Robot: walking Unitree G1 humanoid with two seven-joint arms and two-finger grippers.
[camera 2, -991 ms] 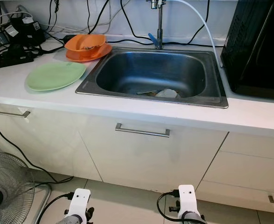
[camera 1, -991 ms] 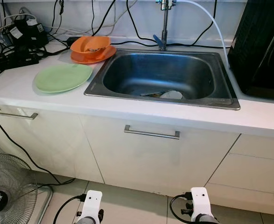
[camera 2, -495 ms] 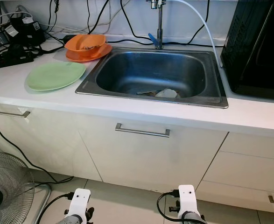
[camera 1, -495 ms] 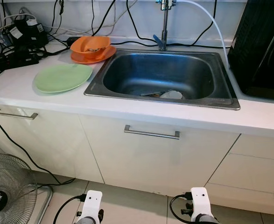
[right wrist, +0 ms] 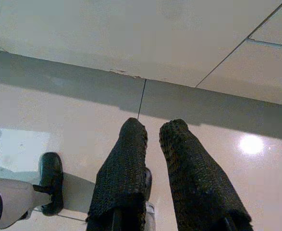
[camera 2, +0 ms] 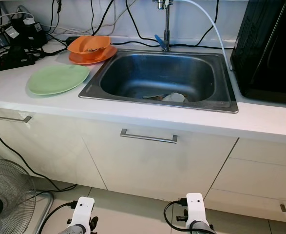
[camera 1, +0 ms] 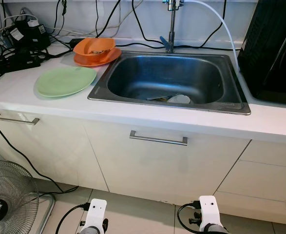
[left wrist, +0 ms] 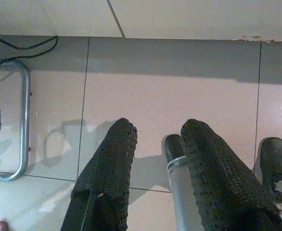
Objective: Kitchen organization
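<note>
Dishes: green plate (camera 1: 66,81) lies on the white counter (camera 1: 133,114) left of the sink (camera 1: 171,80); orange bowl (camera 1: 94,47) sits on an orange plate (camera 1: 97,59) behind it, by the sink's back left corner.
Sink contents: a pale item (camera 1: 179,99) and some scraps lie on the bottom; what they are is unclear.
Left gripper (left wrist: 157,144): hangs low over the floor tiles (left wrist: 179,82), fingers a moderate gap apart, holding nothing, well below the dishes.
Right gripper (right wrist: 153,132): also down near the floor by the cabinet base, fingers narrowly apart, holding nothing.
Fan (camera 1: 9,197): stands on the floor, lower left.
</note>
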